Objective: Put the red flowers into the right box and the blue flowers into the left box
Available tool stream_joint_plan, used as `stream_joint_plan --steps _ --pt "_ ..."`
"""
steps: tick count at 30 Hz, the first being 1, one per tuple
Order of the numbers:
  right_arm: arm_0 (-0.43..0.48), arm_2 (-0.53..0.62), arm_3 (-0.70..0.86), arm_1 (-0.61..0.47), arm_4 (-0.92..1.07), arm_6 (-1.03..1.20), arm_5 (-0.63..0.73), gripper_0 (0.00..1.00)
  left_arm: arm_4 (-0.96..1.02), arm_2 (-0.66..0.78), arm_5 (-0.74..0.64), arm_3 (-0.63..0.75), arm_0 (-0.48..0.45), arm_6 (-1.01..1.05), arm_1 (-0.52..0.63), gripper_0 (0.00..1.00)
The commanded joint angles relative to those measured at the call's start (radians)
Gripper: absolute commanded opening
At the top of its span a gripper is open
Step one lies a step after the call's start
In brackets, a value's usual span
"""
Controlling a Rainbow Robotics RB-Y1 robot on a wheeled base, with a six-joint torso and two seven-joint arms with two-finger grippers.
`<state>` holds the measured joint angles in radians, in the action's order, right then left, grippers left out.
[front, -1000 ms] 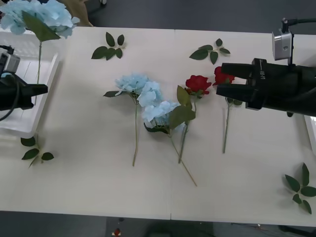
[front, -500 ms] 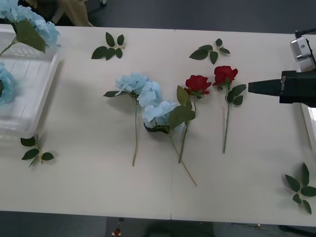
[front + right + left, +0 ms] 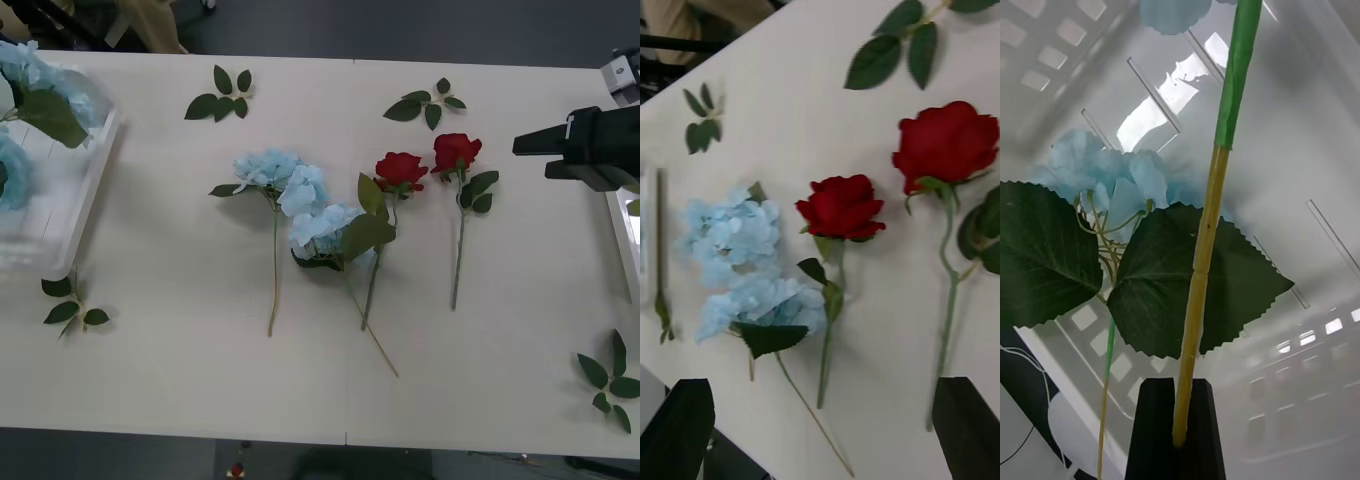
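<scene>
Two red flowers (image 3: 401, 169) (image 3: 455, 150) lie on the table right of centre, blooms pointing away from me. My right gripper (image 3: 530, 156) hovers open to their right, apart from them; its wrist view shows both roses (image 3: 841, 206) (image 3: 947, 142) ahead of the right gripper (image 3: 824, 394). Blue flowers (image 3: 268, 167) (image 3: 325, 225) lie mid-table. My left gripper (image 3: 1176, 424) is shut on a blue flower's stem (image 3: 1206, 247) over the left box (image 3: 1285, 112), where another blue flower (image 3: 1112, 172) lies. The left box (image 3: 95, 165) is at the table's left edge. A strip of the right box (image 3: 627, 250) shows at the right edge.
Loose green leaf sprigs lie at the far left-centre (image 3: 220, 95), far right-centre (image 3: 430, 103), near left (image 3: 70, 305) and near right corner (image 3: 610, 380). The table's near edge runs along the bottom of the front view.
My right gripper has drawn back to the right, away from the roses. The left arm has left the front view, and the held blue flower has shifted over the left box.
</scene>
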<state>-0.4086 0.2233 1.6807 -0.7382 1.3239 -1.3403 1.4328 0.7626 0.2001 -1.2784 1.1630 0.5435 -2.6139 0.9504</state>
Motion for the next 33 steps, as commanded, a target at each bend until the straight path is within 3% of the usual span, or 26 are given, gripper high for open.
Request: stream_joint_plan --steps 1,8,16,17,19,21,27,33 --pt "-0.073 -0.022 0.017 0.053 -0.155 0.062 0.049 0.86 -0.016 0.001 0.013 -0.009 0.029 0.048 0.028 0.0" --pt "-0.122 -0.156 0.017 0.091 -0.414 0.138 0.055 0.86 -0.008 -0.005 0.077 -0.085 0.03 0.043 0.016 0.01" --pt "-0.134 -0.186 0.017 0.154 -0.591 0.133 0.054 0.86 -0.014 -0.004 0.077 -0.085 0.029 0.043 0.018 0.02" --pt "-0.137 -0.186 0.017 0.161 -0.618 0.131 0.052 0.86 -0.016 -0.004 0.077 -0.085 0.029 0.043 0.018 0.06" --pt "-0.141 -0.191 0.016 0.181 -0.672 0.13 0.052 0.85 -0.012 0.001 0.077 -0.085 0.029 0.043 0.018 0.36" --pt "-0.145 -0.193 0.016 0.201 -0.718 0.128 0.052 0.86 -0.006 0.007 0.077 -0.085 0.029 0.043 0.018 0.52" --pt "-0.165 -0.254 -0.006 0.244 -0.847 0.13 0.017 0.86 0.017 0.018 0.07 -0.083 0.029 0.041 0.018 0.58" --pt "-0.182 -0.283 -0.078 0.289 -0.908 0.127 -0.063 0.85 0.215 0.056 -0.064 -0.062 0.03 0.023 0.018 0.6"
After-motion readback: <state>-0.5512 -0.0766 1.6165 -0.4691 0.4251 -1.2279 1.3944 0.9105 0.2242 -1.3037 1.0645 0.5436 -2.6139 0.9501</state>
